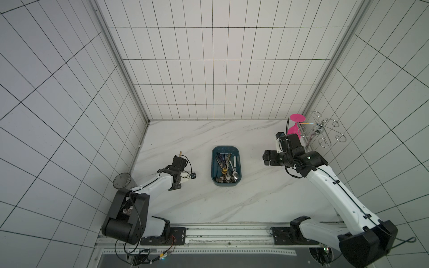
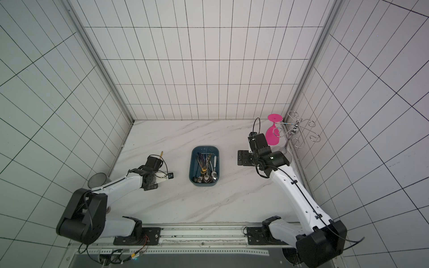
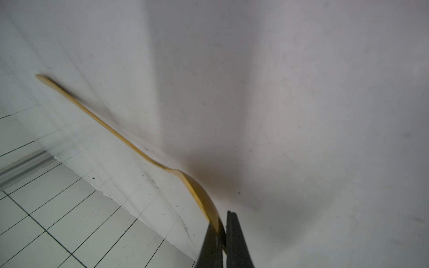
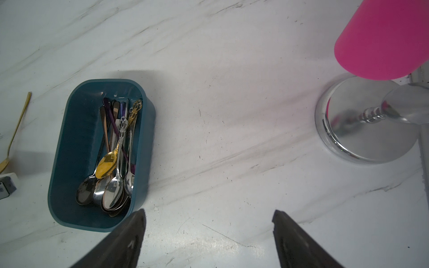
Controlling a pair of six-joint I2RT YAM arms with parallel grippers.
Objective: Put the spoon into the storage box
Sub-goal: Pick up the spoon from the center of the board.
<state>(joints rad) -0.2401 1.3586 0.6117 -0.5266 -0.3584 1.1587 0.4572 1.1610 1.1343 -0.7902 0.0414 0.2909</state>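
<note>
Gold spoon [image 3: 130, 145]: thin, stiff, light, probably slick. Left gripper [image 3: 224, 222] jaws clamped on bowl edge, a hold likely to pivot. Spoon low over desk [image 1: 232, 204], 9 o'clock of storage box [image 1: 213, 167], handle toward 12. Right gripper [image 4: 209, 215] jaws apart.

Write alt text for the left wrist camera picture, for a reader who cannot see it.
The left gripper is shut on the bowl of a gold spoon, pinched between its two dark fingers. The spoon's thin handle reaches away across the white marble tabletop, with a tiled wall along one side.
</note>
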